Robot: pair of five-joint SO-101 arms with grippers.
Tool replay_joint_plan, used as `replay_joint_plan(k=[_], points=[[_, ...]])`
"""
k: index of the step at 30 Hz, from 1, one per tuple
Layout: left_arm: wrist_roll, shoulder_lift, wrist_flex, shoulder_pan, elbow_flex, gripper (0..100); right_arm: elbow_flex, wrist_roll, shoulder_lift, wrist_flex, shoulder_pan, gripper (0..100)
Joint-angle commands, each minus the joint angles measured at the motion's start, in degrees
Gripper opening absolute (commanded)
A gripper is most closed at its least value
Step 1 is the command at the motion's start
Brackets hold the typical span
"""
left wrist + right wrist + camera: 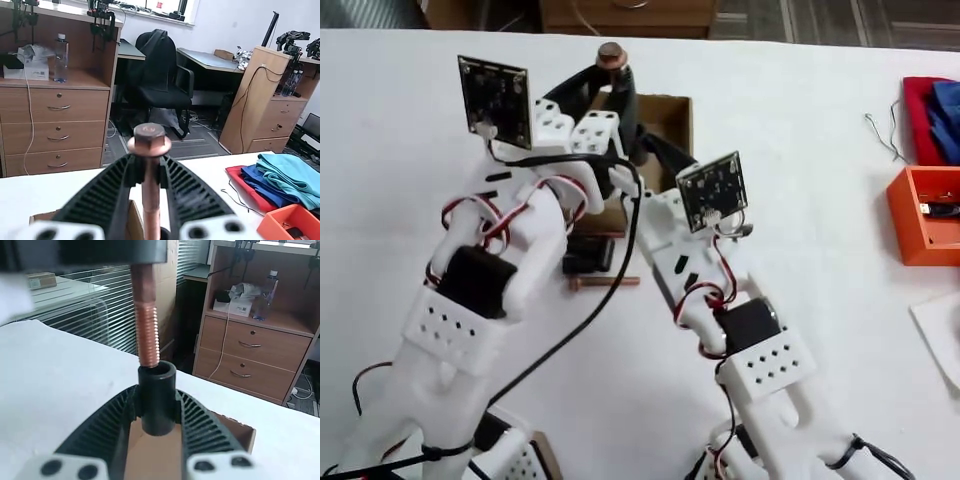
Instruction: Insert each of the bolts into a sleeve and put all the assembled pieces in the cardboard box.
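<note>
- The left gripper (148,169) is clamped on the bolt (149,202) just under its head, with the shank hanging over the box (672,112).
- The right gripper (156,406) pinches the sleeve (157,385) upright above the box, and the bolt tip sits at its mouth.
- Both parts look stiff and light. The bolt's smooth metal may slip, so grip the plain shank. Take the sleeve mid-wall.
- A spare bolt (605,283) lies near the box.

Bright, even light in the high view; the white counter (820,150) is nearly blown out and carries only soft, faint shadows. Right wrist view: daylight through the blinds (85,295), mild sheen on the copper bolt (147,325). Left wrist view: room evenly lit.
</note>
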Motion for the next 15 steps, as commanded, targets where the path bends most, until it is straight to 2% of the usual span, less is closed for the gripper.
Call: replay_joint_plan(k=[1,11,15], points=[[-0.1,0.1,-0.1,2.5,-0.7,3,-0.8,0.4,-2.3,-1.8,0.1,2.2],[-0.4,0.1,0.1,3.3,2.0,3,-0.8,0.4,-2.3,-1.8,0.1,2.2],[-0.4,0.1,4.8,3.5,2.0,3,-0.8,0.4,-2.3,-1.8,0.1,2.2]])
